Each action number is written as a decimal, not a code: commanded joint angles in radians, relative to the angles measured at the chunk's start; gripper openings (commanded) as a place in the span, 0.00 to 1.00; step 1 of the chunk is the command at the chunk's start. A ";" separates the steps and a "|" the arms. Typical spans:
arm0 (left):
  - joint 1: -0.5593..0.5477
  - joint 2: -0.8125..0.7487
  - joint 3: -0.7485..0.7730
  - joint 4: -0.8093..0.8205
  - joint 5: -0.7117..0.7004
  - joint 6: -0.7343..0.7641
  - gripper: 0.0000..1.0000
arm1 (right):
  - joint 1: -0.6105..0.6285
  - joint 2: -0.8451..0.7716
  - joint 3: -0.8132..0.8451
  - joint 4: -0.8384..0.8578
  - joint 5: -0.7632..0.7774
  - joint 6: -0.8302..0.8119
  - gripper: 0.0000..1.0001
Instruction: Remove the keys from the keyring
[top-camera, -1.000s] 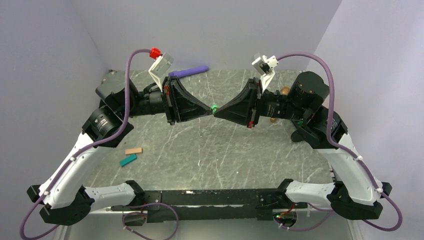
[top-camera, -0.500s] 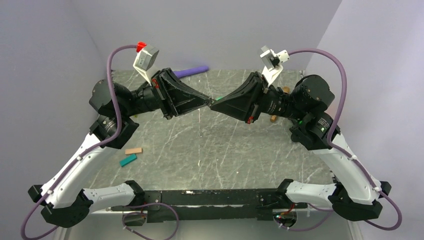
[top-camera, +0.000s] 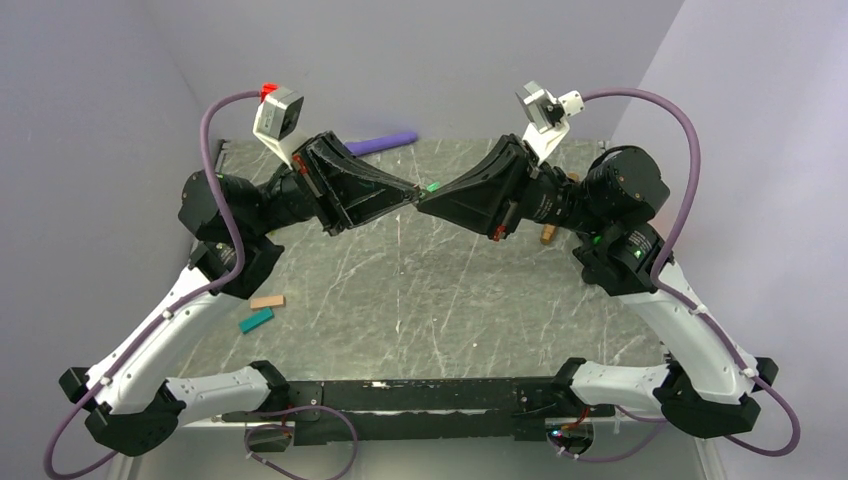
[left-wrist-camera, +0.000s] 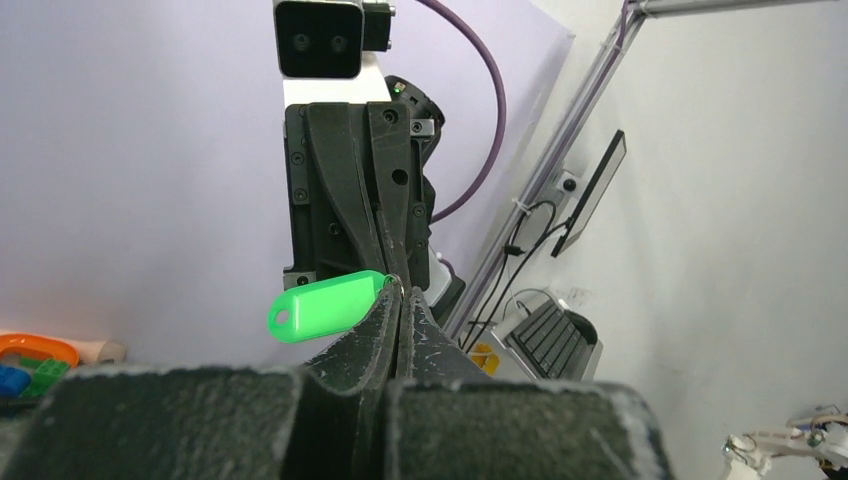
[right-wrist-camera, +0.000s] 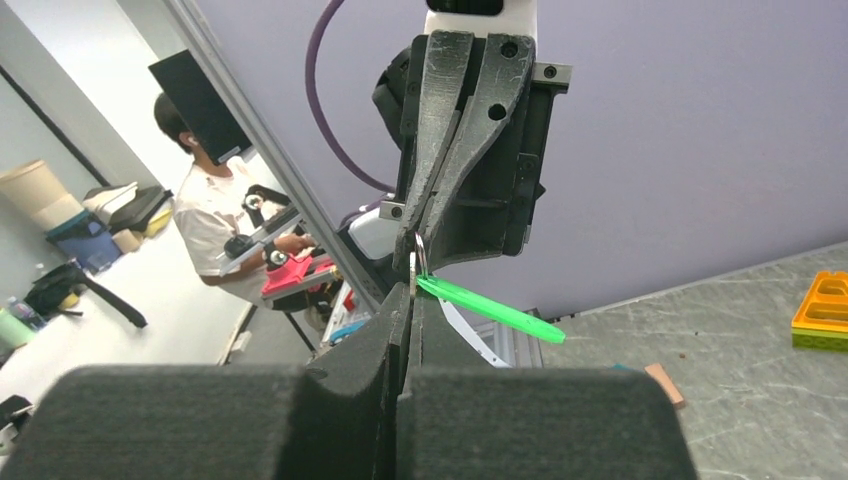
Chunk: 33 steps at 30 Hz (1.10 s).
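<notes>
Above the back half of the table (top-camera: 420, 300) you've got the left gripper (top-camera: 413, 193) and right gripper (top-camera: 421, 198) nose to nose, both pinched fully shut. Green key tag (top-camera: 432, 187) sticks out at the junction, held off the surface. Wrist views show a thin wire ring (right-wrist-camera: 417, 256) right at the tips; can't tell which gripper pinches ring and which pinches tag. From above, the black wedge fingers (top-camera: 370, 195) hide that ring. Tag is a flat glossy plastic oblong with rounded ends. Well apart, front left: tan block (top-camera: 267, 301) beside teal block (top-camera: 256, 320). Purple rod (top-camera: 378, 144) at the back edge. Tabletop is grey veined stone.
</notes>
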 joint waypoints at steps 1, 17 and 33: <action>-0.045 -0.010 -0.074 0.100 -0.015 -0.048 0.00 | -0.002 0.034 -0.002 0.063 0.109 0.016 0.00; -0.152 -0.032 -0.207 0.185 -0.296 0.014 0.00 | -0.002 0.029 -0.094 0.267 0.217 0.122 0.00; -0.166 0.101 0.098 -0.262 -0.139 0.191 0.00 | -0.002 0.007 -0.032 0.070 0.177 -0.009 0.00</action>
